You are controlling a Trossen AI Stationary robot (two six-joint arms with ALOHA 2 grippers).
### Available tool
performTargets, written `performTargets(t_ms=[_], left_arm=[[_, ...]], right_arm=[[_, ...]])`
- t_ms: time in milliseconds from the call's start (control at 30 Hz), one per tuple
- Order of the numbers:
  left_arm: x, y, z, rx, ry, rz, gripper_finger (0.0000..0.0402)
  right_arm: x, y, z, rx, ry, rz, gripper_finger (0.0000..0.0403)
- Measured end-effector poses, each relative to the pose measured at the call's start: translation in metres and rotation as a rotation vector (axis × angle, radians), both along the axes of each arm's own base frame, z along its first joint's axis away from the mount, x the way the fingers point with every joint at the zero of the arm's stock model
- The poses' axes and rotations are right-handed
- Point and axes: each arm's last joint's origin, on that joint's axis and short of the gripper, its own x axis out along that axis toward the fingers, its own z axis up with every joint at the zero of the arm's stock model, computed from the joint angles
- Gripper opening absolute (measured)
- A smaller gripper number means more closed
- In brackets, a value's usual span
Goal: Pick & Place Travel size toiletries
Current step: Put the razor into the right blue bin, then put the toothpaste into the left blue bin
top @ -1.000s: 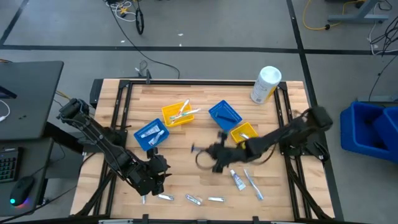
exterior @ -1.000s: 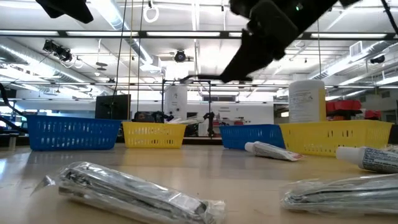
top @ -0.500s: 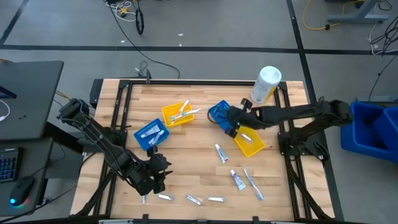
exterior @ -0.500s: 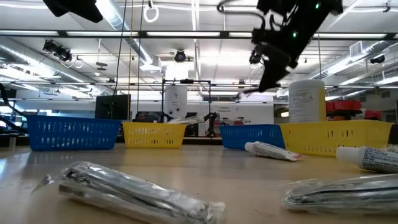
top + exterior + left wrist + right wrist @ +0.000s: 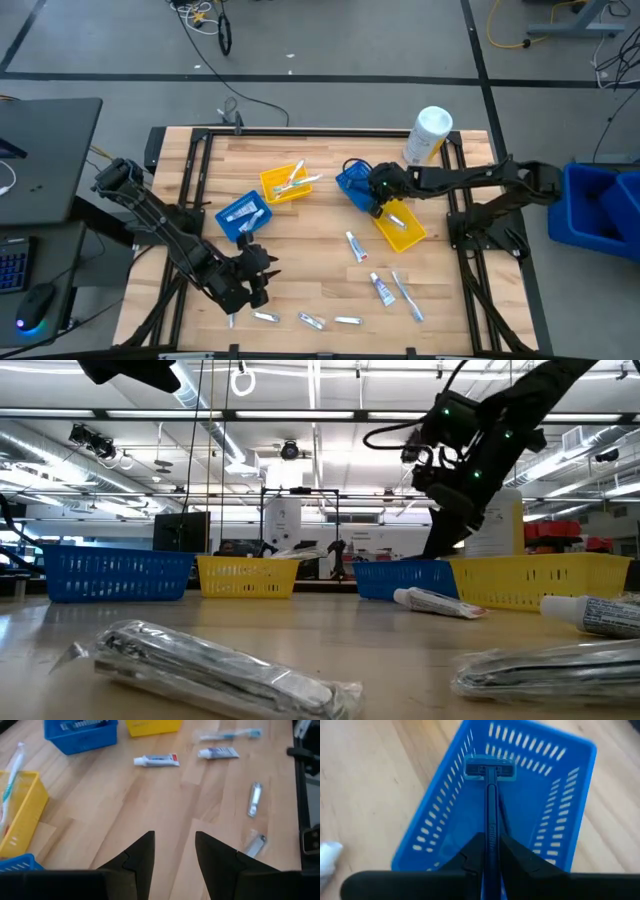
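The right gripper (image 5: pixel 489 851) hangs over a blue bin (image 5: pixel 560 795) near the middle of the table, its fingers clamped on the handle of a dark blue razor (image 5: pixel 490 800) whose head points down into the bin. The razor appears clear of the bin floor, though that is hard to judge. The left gripper (image 5: pixel 174 851) waits near the table's front edge with fingers spread, holding nothing. Toothpaste tubes (image 5: pixel 356 245) and a toothbrush (image 5: pixel 406 296) lie loose on the wooden table (image 5: pixel 300 260).
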Motion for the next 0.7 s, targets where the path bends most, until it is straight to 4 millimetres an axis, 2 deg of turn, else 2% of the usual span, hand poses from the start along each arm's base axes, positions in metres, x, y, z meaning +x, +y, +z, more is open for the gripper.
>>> performTargets(t_ms=[300, 600, 700], left_arm=[[0.009, 0.012, 0.001, -0.05, -0.055, 0.143, 0.0149], [0.02, 0.029, 0.001, -0.11, -0.081, 0.265, 0.0149], [0.022, 0.033, 0.0, -0.142, -0.046, 0.253, 0.0149]], right_arm=[[0.0, 0.0, -0.008, 0.002, 0.012, -0.001, 0.0072], [0.001, 0.0, -0.008, -0.004, -0.002, 0.003, 0.0143], [0.001, 0.0, -0.007, -0.007, -0.002, 0.006, 0.0165]])
